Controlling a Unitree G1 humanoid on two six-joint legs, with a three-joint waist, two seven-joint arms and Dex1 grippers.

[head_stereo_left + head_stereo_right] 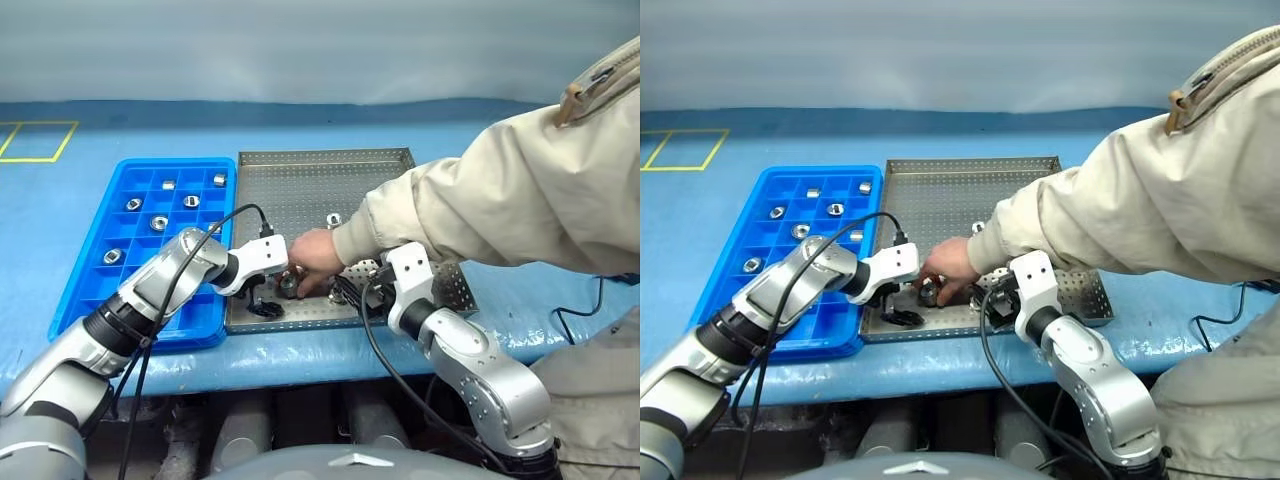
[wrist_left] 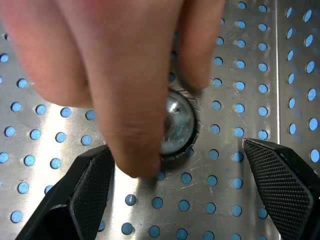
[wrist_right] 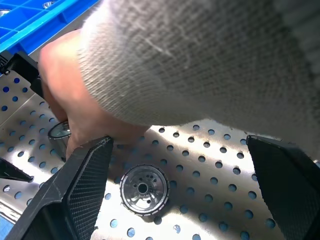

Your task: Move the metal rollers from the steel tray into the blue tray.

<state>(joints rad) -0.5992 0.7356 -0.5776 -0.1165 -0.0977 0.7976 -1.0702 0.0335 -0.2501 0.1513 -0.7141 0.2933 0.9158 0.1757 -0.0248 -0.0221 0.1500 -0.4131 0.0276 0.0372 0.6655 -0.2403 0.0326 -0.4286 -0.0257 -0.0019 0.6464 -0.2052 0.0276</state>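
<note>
1. Steel, perforated and grey, is lying mid-table in the head view: the steel tray is sitting on the blue cover, with the blue tray touching its left edge. Seven rollers are resting in separate compartments of the blue tray. A person in a beige sleeve is reaching in from the right, their hand pinching a roller at the near part of the steel tray. Another roller is lying farther back, just beside the sleeve cuff. The left gripper is hanging over the near left part of the steel tray, right next to the hand, fingers spread. The right gripper is hovering over the near right part, under the sleeve.

2. In the left wrist view, the person's fingers are covering most of a shiny roller that is sitting on the perforated floor. The two black pads are standing wide apart on either side, touching nothing.

3. In the right wrist view, a roller is lying flat on the steel floor between the widely parted pads, untouched. The hand is holding another roller beyond it, the sleeve looming above. A corner of the blue tray is showing behind.
</note>
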